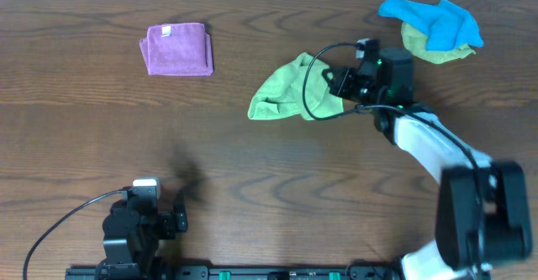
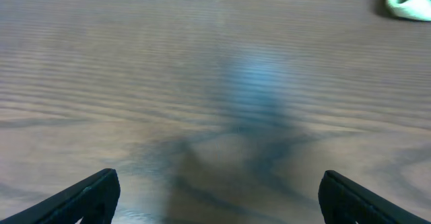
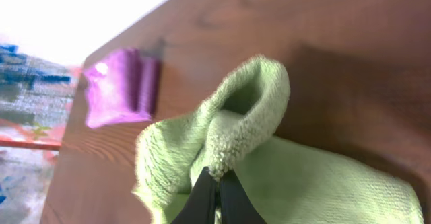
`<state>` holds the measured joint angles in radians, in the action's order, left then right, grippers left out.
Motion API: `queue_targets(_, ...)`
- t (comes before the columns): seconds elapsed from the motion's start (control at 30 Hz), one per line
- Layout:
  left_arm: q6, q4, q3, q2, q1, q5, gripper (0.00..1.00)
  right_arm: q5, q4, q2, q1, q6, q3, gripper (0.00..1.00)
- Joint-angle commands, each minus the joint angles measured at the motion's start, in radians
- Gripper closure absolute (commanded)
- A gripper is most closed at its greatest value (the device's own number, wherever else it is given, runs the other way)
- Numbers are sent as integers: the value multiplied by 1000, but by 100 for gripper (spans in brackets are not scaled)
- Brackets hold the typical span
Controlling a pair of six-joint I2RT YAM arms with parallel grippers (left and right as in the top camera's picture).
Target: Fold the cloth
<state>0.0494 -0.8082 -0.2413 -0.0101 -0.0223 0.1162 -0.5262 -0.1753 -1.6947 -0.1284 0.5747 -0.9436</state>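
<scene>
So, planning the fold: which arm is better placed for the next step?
Right. The right gripper is shut on a raised fold of the cloth and could carry it over. The left gripper is open over bare table, far from it.

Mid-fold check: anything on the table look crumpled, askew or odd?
The lime-green cloth lies bunched, not flat, one edge curled into a ridge pinched in the right gripper. Far right, a blue cloth is heaped over a yellower green cloth.

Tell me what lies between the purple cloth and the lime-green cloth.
Nothing: overhead, only bare table separates the purple cloth from the lime-green cloth.
</scene>
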Motion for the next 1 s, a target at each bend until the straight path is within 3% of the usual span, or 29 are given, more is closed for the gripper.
queue_targets(0.0, 2, 2, 11, 6, 4, 90, 4, 69, 31, 90, -2, -61, -26, 99)
queue_targets(0.4, -2, 58, 11, 6, 4, 296, 5, 195, 84, 184, -1, -166, -74, 98)
queue_targets(0.8, -173, 62, 11, 6, 4, 386, 5, 562, 129, 97, 5, -369, -142, 98)
queue_targets(0.9, -196, 62, 11, 6, 4, 386, 5, 687, 78, 39, 5, -397, -142, 87)
queue_targets(0.97, -218, 62, 11, 6, 4, 386, 5, 812, 40, 6, 5, -397, -142, 60)
